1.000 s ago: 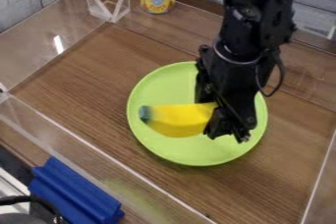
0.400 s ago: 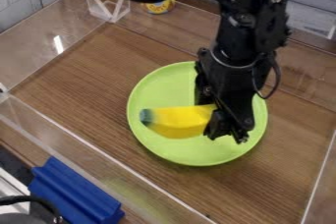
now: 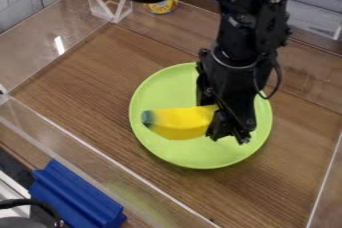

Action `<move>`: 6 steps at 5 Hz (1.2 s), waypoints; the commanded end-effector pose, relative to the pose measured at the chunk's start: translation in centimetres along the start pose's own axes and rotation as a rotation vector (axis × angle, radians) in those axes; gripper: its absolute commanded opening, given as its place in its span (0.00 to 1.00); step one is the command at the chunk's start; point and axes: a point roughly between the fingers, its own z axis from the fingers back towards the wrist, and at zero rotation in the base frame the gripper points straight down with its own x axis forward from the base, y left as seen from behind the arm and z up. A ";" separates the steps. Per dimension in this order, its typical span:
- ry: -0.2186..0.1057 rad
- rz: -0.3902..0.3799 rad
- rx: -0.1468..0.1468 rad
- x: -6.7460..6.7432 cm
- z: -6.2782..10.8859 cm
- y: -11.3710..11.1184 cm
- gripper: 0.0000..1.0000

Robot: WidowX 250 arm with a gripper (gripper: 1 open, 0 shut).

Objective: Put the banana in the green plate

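Gripping banana (image 3: pixel 179 122), jaws (image 3: pixel 217 120) over green plate (image 3: pixel 163 149)

No text, label, brand, number or sign can be read anywhere in the scene. At the far side, the yellow can (image 3: pixel 162 3) seems to carry some printing, but it is too small and blurred to make out.

Matte black robot arm (image 3: pixel 245 42), bulky angular joints, looping black cable, dark fingers (image 3: pixel 218 122)
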 end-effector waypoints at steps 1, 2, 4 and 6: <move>-0.034 0.015 -0.002 0.5 1.1 0.6 1.00; -0.031 0.018 -0.004 0.5 0.9 0.8 0.00; -0.030 0.024 -0.017 0.4 0.6 1.0 1.00; -0.044 -0.019 -0.038 -0.3 -1.6 0.1 1.00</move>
